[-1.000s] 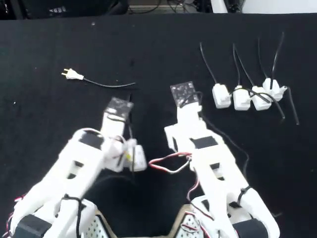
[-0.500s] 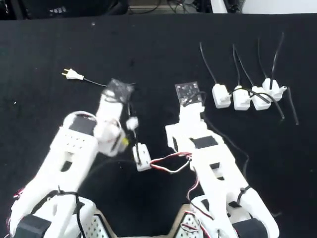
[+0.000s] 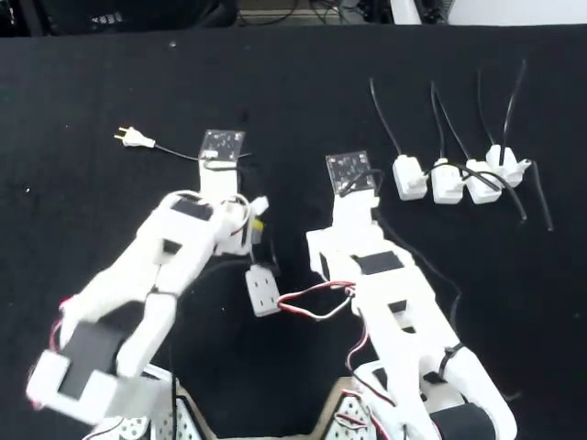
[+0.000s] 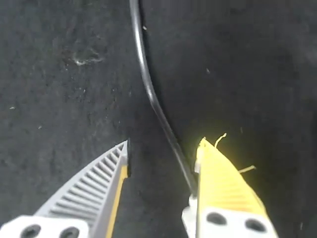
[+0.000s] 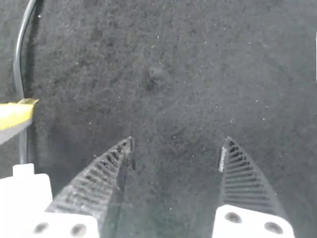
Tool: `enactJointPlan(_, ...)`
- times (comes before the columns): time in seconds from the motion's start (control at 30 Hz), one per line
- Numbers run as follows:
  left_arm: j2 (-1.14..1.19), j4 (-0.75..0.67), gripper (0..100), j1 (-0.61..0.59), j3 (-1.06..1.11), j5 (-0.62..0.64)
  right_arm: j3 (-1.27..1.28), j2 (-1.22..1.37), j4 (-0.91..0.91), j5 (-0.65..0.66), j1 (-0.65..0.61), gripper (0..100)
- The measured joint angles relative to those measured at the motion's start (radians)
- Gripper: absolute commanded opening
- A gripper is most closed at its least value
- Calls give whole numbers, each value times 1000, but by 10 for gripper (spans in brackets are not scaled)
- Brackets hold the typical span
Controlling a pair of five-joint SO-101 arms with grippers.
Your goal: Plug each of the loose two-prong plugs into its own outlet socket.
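Left wrist view: left gripper (image 4: 163, 144) jaws apart, low over the black mat (image 4: 59, 99). A black cable (image 4: 147, 89) runs between the fingers, right up against the yellow one (image 4: 220, 183), not clamped. Right wrist view: right gripper (image 5: 178, 141) also spread wide, bare mat between the tips. Off to one side of it is another black cable (image 5: 20, 64) leading into a white block (image 5: 25, 183), with a yellow fingertip (image 5: 15, 113) from the other arm just beside that cable. High view: loose two-prong plug (image 3: 136, 137) lies on the mat ahead and left of the left gripper's end, its cable trailing back under that wrist. One outlet socket (image 3: 262, 290) lies face up behind both grippers, between the arms, next to the left arm (image 3: 174, 247). Row of four more outlet sockets (image 3: 448, 181) sits ahead and right of the right arm (image 3: 385, 284), cables fanning away.
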Motion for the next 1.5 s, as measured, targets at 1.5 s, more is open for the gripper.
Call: enactJointPlan(1.5, -2, 140, 220, -258, 74, -9, 0, 0, 0, 0, 0, 254)
